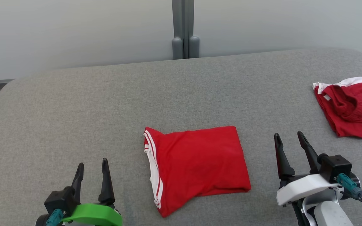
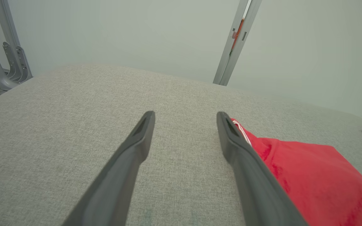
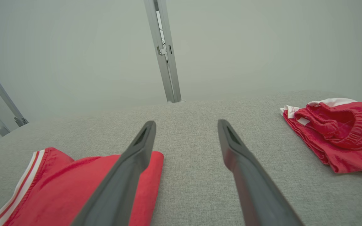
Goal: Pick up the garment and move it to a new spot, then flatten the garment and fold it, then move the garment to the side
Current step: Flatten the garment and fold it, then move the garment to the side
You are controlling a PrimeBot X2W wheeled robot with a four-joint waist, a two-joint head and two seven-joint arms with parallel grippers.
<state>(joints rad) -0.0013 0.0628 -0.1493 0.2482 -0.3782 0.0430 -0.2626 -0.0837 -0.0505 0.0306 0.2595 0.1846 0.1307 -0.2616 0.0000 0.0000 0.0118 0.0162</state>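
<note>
A folded red garment [image 1: 196,164] with white stripes along its left edge lies flat at the near middle of the grey padded table [image 1: 105,103]. The same garment [image 2: 313,175] lies right of the left fingers in the left wrist view, and its far corner [image 3: 74,185] sits under the left finger in the right wrist view. My left gripper [image 1: 92,165] stands open to the garment's left, holding nothing. My right gripper [image 1: 289,137] stands open to its right, also holding nothing.
A second red garment [image 1: 352,106] with white trim lies crumpled at the table's right edge; it is seen as well in the right wrist view [image 3: 338,135]. A grey post [image 1: 184,29] stands behind the table against a pale wall.
</note>
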